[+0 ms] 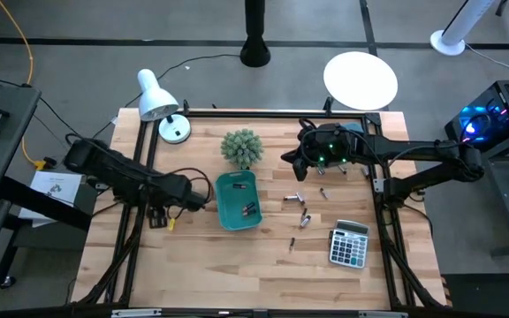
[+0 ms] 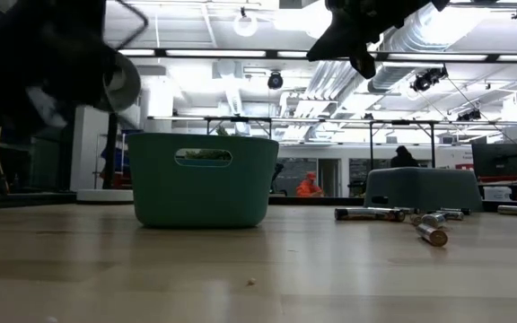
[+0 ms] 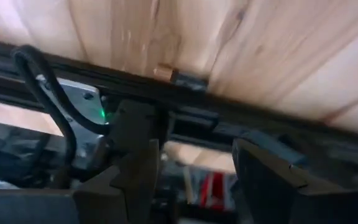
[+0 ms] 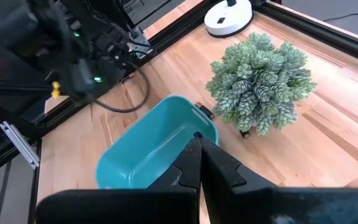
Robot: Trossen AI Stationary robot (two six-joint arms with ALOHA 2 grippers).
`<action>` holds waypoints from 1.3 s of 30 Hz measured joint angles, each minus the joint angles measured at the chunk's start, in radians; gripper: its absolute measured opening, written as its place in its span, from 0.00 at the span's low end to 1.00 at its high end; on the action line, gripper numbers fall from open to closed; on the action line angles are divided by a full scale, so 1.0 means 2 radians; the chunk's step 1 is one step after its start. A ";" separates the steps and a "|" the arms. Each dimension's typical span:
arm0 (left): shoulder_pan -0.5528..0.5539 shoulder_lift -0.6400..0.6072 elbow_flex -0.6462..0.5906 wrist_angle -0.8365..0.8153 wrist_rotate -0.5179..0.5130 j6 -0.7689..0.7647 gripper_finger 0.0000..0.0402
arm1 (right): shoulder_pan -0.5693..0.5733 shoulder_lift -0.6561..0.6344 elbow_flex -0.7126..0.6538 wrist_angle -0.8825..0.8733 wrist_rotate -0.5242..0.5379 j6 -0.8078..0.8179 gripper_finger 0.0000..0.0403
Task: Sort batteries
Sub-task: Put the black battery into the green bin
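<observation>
The table [image 1: 237, 265] is topped with pale, smooth wood planks showing visible grain. The tray [image 1: 237, 200] is moulded in matt teal plastic, while the batteries [image 2: 433, 235] are cased in shiny metal.

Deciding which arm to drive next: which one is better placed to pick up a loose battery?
Probably right. The right gripper hangs just beyond the loose batteries, on their side of the tray, fingers shut and empty. The left gripper sits on the tray's far side, so the tray stands between it and them.
</observation>
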 joint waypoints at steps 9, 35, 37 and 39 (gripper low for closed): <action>0.079 0.128 -0.003 -0.001 -0.004 0.114 0.47 | 0.000 0.000 0.000 0.000 0.000 0.014 0.00; 0.096 0.222 -0.027 0.115 0.025 0.083 0.40 | 0.015 0.000 0.000 0.000 0.002 0.057 0.00; 0.096 0.198 -0.039 0.159 0.029 0.072 0.40 | 0.016 0.000 0.000 0.001 0.003 0.057 0.00; 0.094 0.181 -0.058 0.167 0.031 0.068 0.40 | 0.016 0.001 0.000 0.000 0.004 0.057 0.00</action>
